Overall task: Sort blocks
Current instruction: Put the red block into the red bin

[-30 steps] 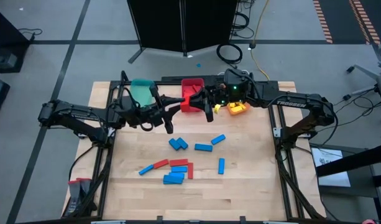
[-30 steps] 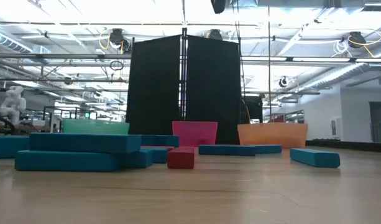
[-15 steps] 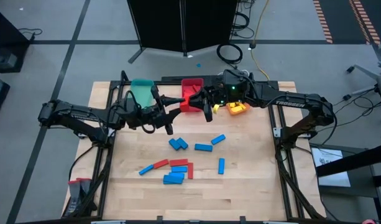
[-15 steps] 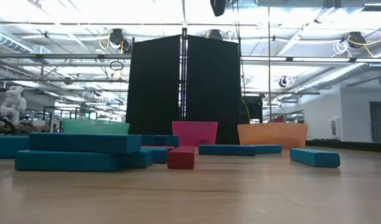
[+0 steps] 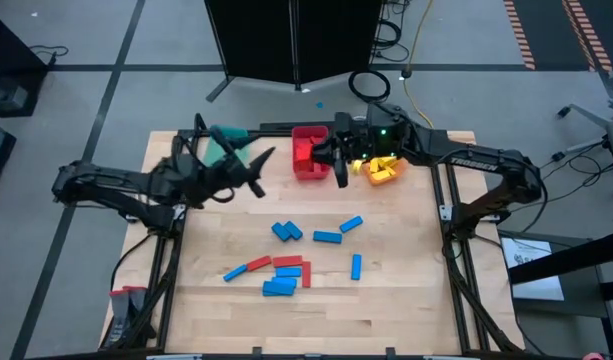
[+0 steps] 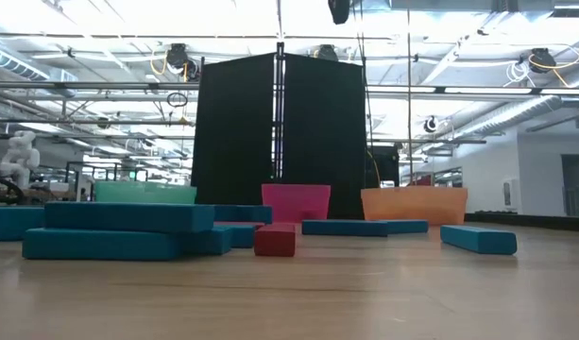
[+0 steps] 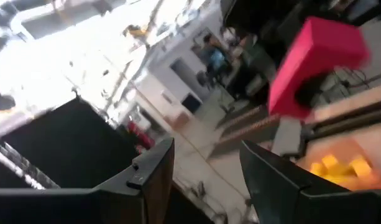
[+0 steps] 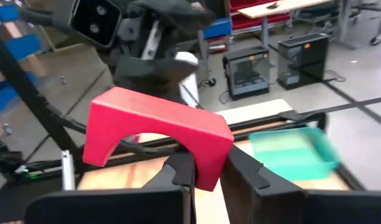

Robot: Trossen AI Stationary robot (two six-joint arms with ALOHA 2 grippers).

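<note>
My right gripper [image 5: 336,168] hovers beside the red bin [image 5: 306,160] at the table's far edge, shut on a red arch-shaped block [image 8: 159,127], which also shows in the left wrist view [image 7: 314,59]. My left gripper [image 5: 258,172] is open and empty in the air next to the teal bin [image 5: 224,148]; its fingers [image 7: 150,171] stand wide apart. Several blue blocks [image 5: 286,232] and red blocks [image 5: 288,261] lie flat on the table's middle, and they show in the low view as blue [image 6: 119,231] and red [image 6: 275,239]. My right gripper pinches one leg of the red arch [image 8: 212,168] between its two fingers, coming roughly level from the table's right. The block is lifted clear of the table, and its other leg [image 8: 100,149] sticks out sideways past the fingers.
The orange bin [image 5: 381,172] holds yellow blocks and stands under the right arm. The three bins line the far edge, seen across the table as teal [image 6: 143,192], red [image 6: 296,201] and orange [image 6: 414,201]. Bare wood lies along the near edge [image 5: 316,325].
My left gripper has swung toward the table's left and far edge, ending beside the teal bin with its fingers tipped upward. My right gripper has crept slightly toward the far edge, still holding the red arch.
</note>
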